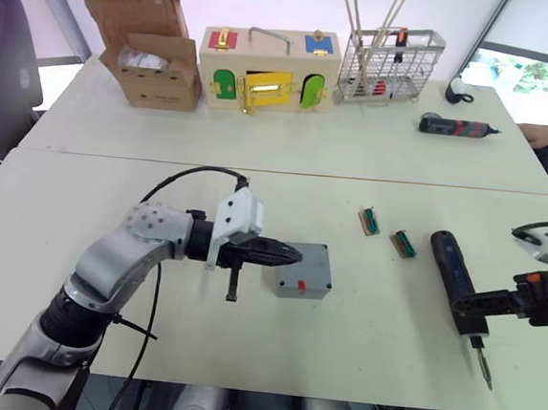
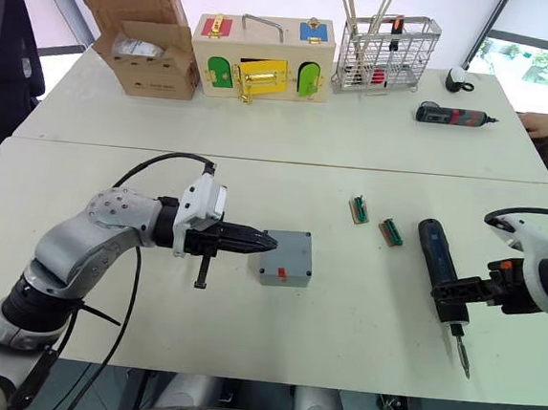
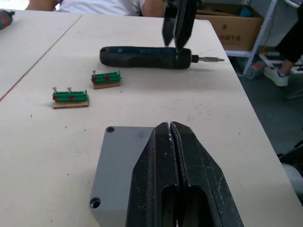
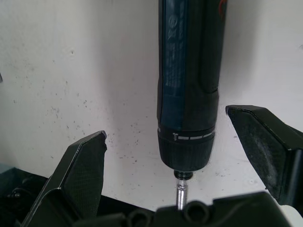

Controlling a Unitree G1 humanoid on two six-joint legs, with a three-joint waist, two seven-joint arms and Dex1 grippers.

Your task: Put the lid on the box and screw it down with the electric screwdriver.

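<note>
Box point(image 1: 297, 268): grey, lid already fitted, being rested near the middle of the surface point(image 1: 288, 158); the left claw point(image 1: 289, 255), pressed closed and empty, is being held over its top. Electric screwdriver point(image 1: 457, 280): being left lying well apart on the right, straddled by the wide-spread right claw point(image 4: 184, 156). Two green terminal blocks point(image 1: 370, 220) are being kept between.

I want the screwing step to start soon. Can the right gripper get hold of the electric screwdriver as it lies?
Probably yes: the right gripper is open with its fingers either side of the electric screwdriver, which lies flat on the table with nothing between them.
</note>
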